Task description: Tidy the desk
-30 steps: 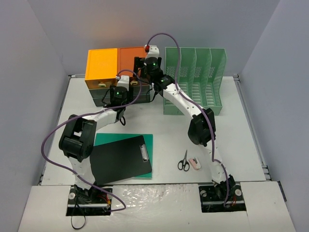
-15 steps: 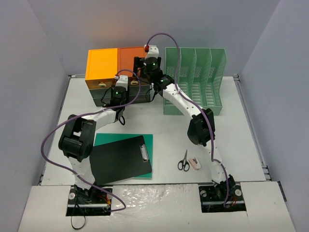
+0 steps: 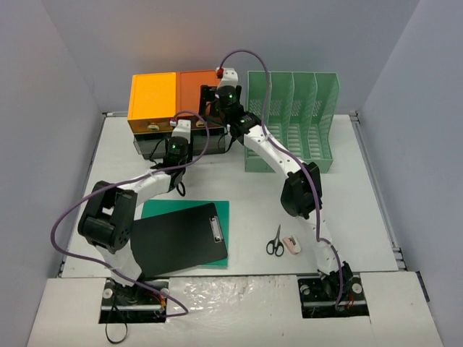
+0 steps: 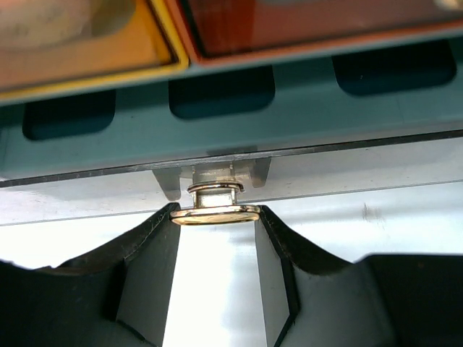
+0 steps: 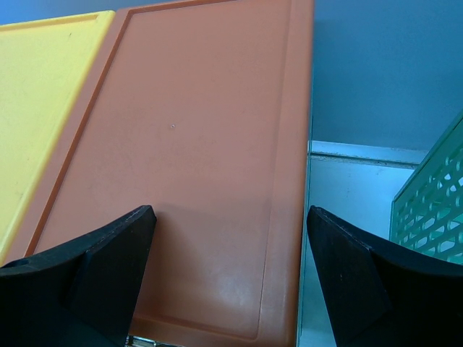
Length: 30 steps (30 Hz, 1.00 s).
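The white desk [image 3: 347, 217] holds a drawer unit [image 3: 153, 94] with a yellow and an orange top at the back left. My left gripper [image 3: 178, 134] is at the unit's lower drawer front. In the left wrist view it [image 4: 215, 217] is shut on the drawer's brass knob [image 4: 215, 214], one fingertip on each side. My right gripper [image 3: 212, 95] hovers over the orange top [image 5: 195, 166]. In the right wrist view it [image 5: 231, 238] is wide open and empty.
A green slotted file rack [image 3: 304, 108] stands at the back right of the drawers. A black clipboard [image 3: 177, 238] lies on a green folder [image 3: 217, 210] at the front left. Scissors [image 3: 275, 241] and a small white-pink item [image 3: 291, 244] lie at front centre.
My left gripper has shifted slightly toward the near side, still on the knob, and its elbow has dropped lower. The right arm has hardly moved.
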Available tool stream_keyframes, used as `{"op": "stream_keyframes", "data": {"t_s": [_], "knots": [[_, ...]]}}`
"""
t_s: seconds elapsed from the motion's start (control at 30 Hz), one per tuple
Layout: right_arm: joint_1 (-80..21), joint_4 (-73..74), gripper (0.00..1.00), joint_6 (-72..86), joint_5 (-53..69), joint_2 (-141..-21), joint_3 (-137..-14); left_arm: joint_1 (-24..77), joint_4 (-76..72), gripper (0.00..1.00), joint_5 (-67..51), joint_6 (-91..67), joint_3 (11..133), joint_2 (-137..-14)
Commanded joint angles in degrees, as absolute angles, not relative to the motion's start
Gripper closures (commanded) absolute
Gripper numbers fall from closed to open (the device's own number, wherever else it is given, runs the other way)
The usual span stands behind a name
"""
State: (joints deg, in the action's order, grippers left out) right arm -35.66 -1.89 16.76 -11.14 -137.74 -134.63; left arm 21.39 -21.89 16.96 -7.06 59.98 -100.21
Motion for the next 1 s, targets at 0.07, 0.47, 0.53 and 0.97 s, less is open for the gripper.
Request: {"op": "stream_keyframes", "data": {"t_s": [0.07,0.47,0.53,0.97], "knots": [[-35.9,-0.2,0.17,16.3,-11.4,-138.6,-135.4,24.2,-20.1,1.00,20.0,-9.6,59.4,-89.0],[-35.8,-0.2,0.17,16.1,-12.2,-136.5,-133.2,28.4,-8.8,1.00,24.2,-14.3,52.7,-76.6],[-35.8,-0.2,0.17,16.0,-12.1,-136.3,-133.1,28.4,-7.4,1.00,24.1,-14.7,52.3,-75.6],[-35.7,-0.2,0.17,15.0,-12.1,-134.7,-131.2,27.9,-2.7,0.60,23.2,-16.4,58.1,-82.3]]}}
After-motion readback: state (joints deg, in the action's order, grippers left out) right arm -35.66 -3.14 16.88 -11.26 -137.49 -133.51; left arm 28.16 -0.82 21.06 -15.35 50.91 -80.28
